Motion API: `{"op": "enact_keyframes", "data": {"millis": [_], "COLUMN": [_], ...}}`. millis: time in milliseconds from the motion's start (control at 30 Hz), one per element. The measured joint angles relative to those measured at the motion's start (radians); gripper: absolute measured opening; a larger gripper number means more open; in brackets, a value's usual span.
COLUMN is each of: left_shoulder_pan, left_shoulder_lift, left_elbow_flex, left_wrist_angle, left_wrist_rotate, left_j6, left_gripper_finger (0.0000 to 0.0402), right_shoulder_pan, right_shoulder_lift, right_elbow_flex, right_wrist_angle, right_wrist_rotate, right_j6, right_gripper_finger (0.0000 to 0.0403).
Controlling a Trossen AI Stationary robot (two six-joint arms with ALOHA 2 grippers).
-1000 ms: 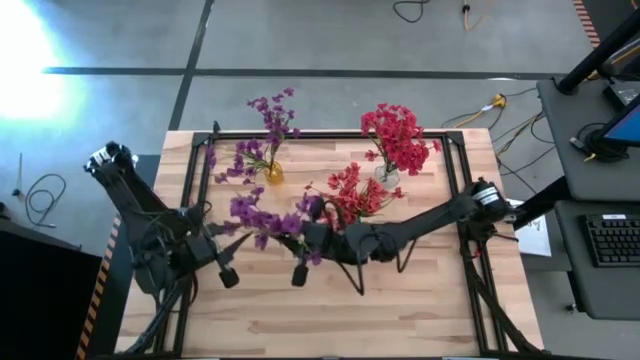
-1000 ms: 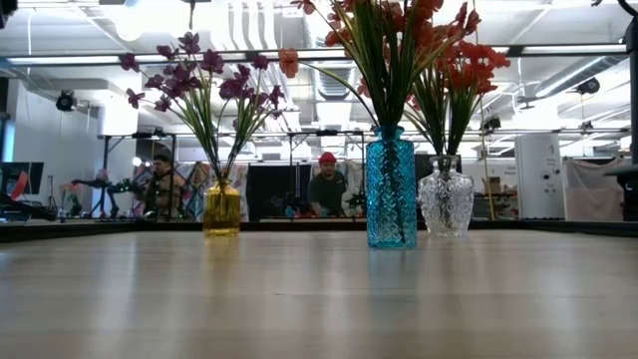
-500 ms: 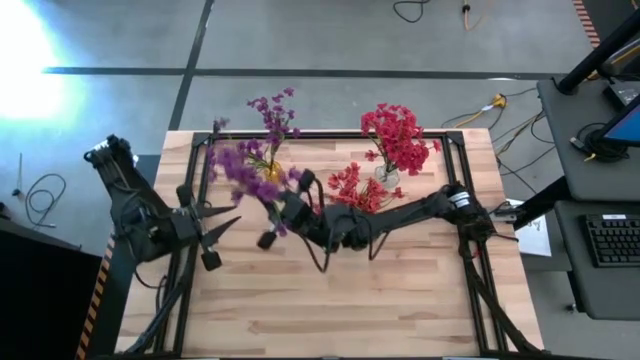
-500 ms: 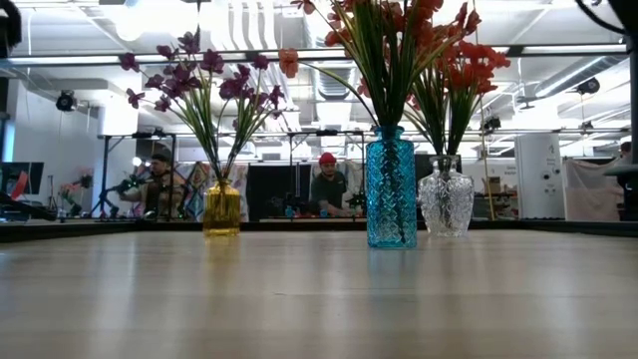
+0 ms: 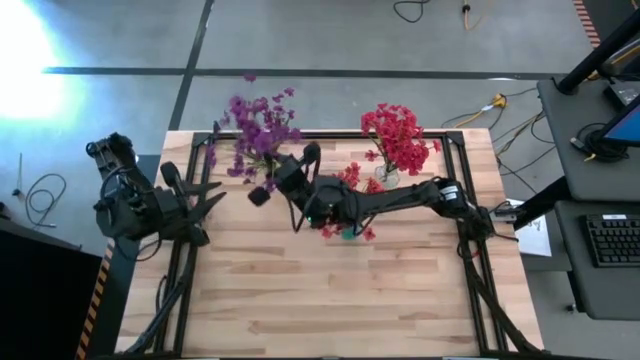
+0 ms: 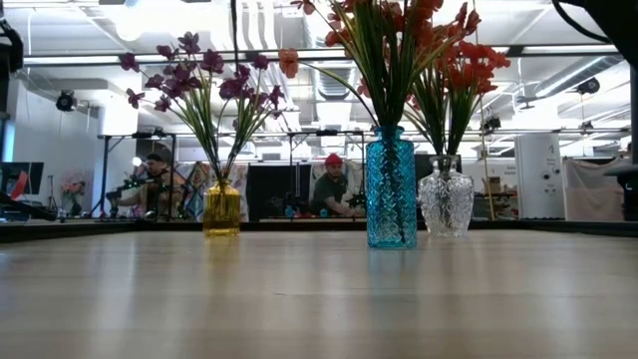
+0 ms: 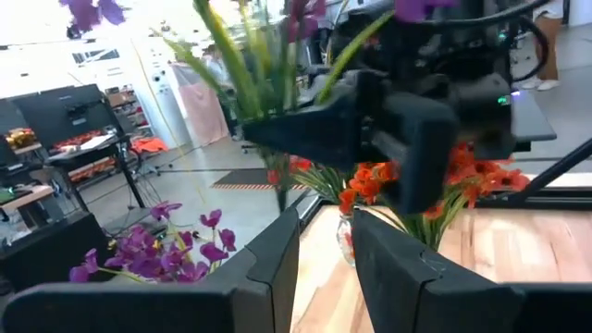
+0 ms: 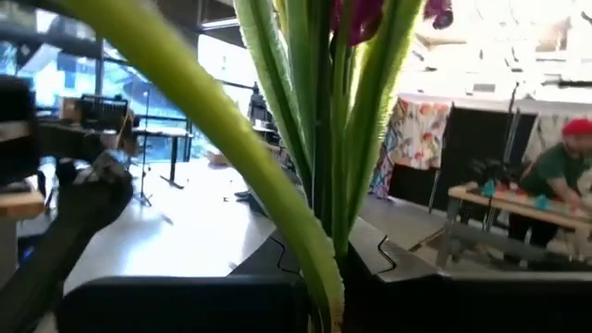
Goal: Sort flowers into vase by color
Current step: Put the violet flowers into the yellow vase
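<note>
While the right end effector (image 5: 268,184) grips a purple sprig (image 5: 255,128) near the bench's (image 5: 330,290) far edge, the left end effector (image 5: 208,192) waits open at the left edge.

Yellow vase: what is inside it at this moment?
The yellow vase holds purple flowers on green stems. In the high view, the right gripper with its purple sprig covers the vase, so its mouth cannot be seen.

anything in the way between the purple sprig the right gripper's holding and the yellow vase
Nothing solid shows between them. The right gripper holds the purple-blossomed sprig well above the small yellow glass vase. Only the purple flowers already in that vase crowd its mouth, so the new stem must slip in among them. The left gripper waits aside at the table's left edge.
</note>
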Motion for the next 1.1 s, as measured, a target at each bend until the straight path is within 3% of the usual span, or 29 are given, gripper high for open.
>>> {"op": "enact_keyframes", "data": {"millis": [100, 200, 267, 433, 567, 667, 800, 900, 1100], "left_shoulder_pan": [0.000, 0.006, 0.021, 0.053, 0.066, 0.081, 0.106, 0.124, 0.164], "left_shoulder_lift": [0.001, 0.003, 0.011, 0.051, 0.124, 0.178, 0.223, 0.237, 0.256], "left_elbow_flex": [0.000, 0.000, -0.003, -0.010, -0.011, -0.009, 0.010, 0.024, 0.038], "left_wrist_angle": [-0.020, -0.010, 0.018, 0.108, 0.332, 0.467, 0.490, 0.504, 0.508], "left_wrist_rotate": [0.060, 0.325, 0.441, 0.463, 0.498, 0.511, 0.435, 0.435, 0.582], "left_j6": [-0.025, -0.017, -0.014, 0.017, 0.169, 0.270, 0.269, 0.255, 0.249], "left_gripper_finger": [0.0088, 0.0090, 0.0096, 0.0136, 0.0184, 0.0210, 0.0224, 0.0226, 0.0225], "right_shoulder_pan": [0.029, 0.069, 0.100, 0.139, 0.137, 0.144, 0.158, 0.163, 0.163], "right_shoulder_lift": [-0.009, -0.042, -0.079, -0.189, -0.231, -0.225, -0.217, -0.217, -0.217], "right_elbow_flex": [0.000, 0.000, 0.000, 0.000, 0.001, 0.000, -0.002, -0.002, -0.002], "right_wrist_angle": [-0.004, -0.098, -0.226, -0.547, -0.659, -0.676, -0.684, -0.684, -0.691], "right_wrist_rotate": [-0.001, -0.014, -0.060, -0.355, -0.557, -0.581, -0.588, -0.589, -0.581], "right_j6": [-0.060, -0.075, -0.053, 0.138, 0.249, 0.253, 0.243, 0.235, 0.226], "right_gripper_finger": [0.0018, 0.0018, 0.0018, 0.0018, 0.0018, 0.0018, 0.0018, 0.0018, 0.0018]}}
